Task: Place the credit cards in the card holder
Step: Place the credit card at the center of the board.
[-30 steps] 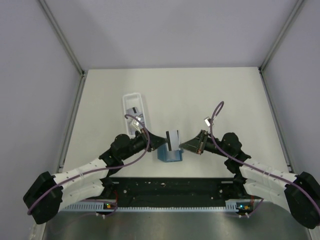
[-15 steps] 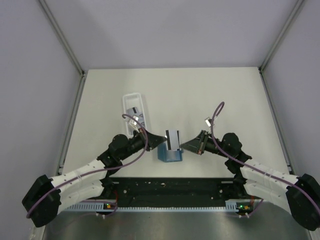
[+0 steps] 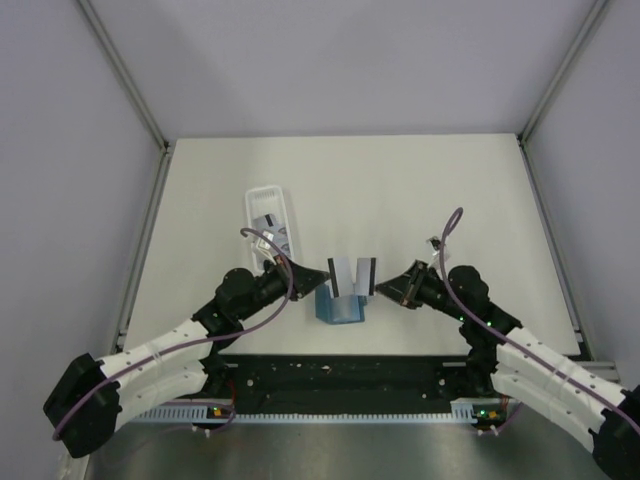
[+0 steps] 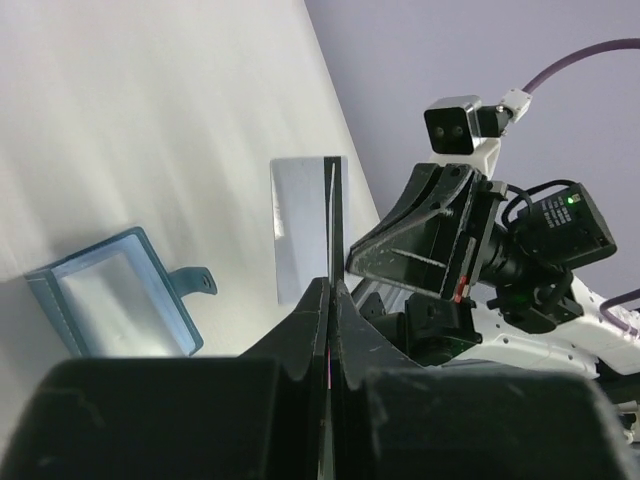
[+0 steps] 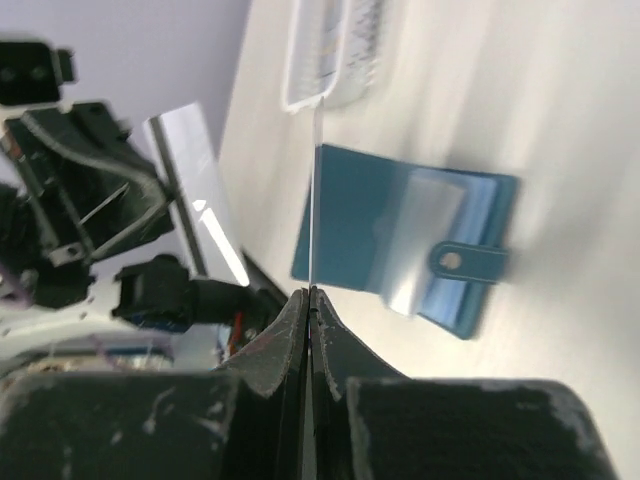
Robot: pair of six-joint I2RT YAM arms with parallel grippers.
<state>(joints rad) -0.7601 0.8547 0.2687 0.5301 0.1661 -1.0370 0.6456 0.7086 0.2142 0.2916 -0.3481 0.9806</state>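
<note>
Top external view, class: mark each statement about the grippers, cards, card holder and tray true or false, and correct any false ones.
1. The left gripper is shut on a credit card, and the right gripper on a second card. True.
2. The card holder is folded shut. False: it lies open on the table, between the grippers.
3. The white tray is empty. False: tray cards lie in it.
4. The white tray stands on the left arm's side. True.
</note>
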